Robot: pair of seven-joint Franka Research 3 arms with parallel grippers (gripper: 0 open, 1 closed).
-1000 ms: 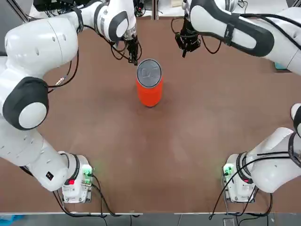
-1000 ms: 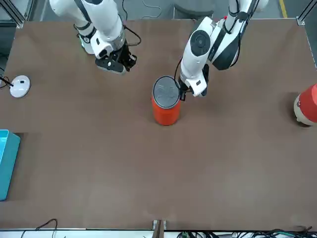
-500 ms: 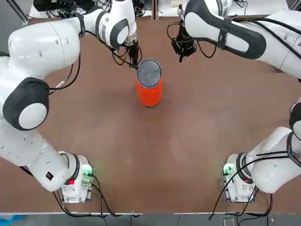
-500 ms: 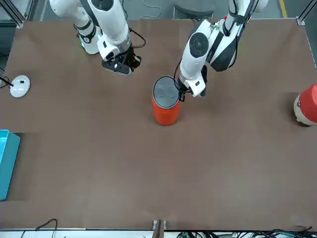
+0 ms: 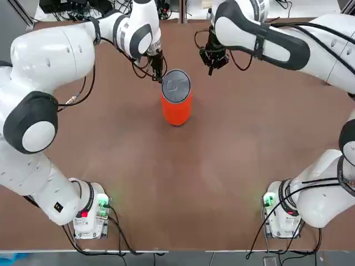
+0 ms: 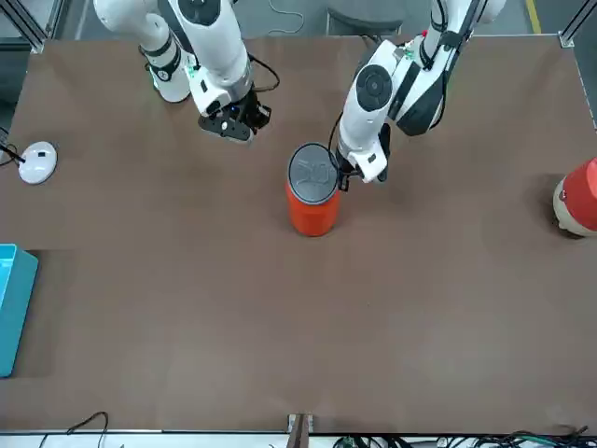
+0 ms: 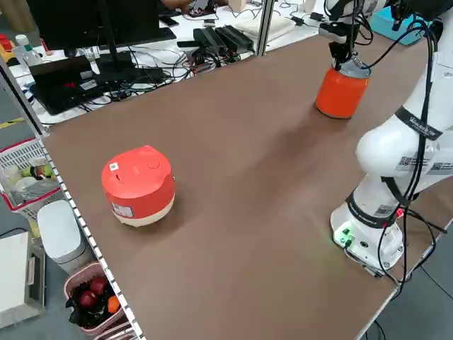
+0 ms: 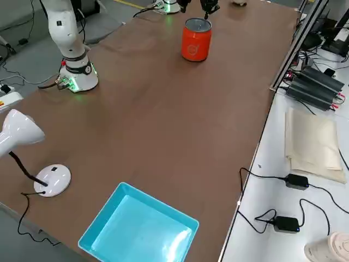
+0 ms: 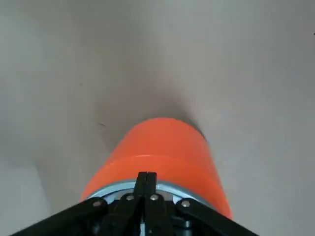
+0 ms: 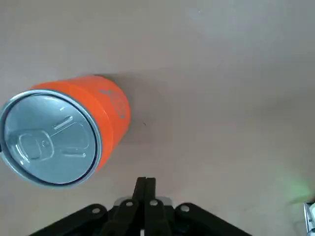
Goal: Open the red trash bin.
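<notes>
The bin (image 5: 176, 102) is seen upright mid-table, lid down. The left gripper (image 5: 156, 73), fingers pressed together, is held at its rim; the right gripper (image 5: 211, 65), likewise closed, is poised nearby, apart.

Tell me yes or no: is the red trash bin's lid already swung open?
No. In the right wrist view the grey lid lies flat and closed across the rim of the red trash bin.

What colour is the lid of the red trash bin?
Silver-grey, on the lid of the red trash bin; the right wrist view shows it best.
</notes>
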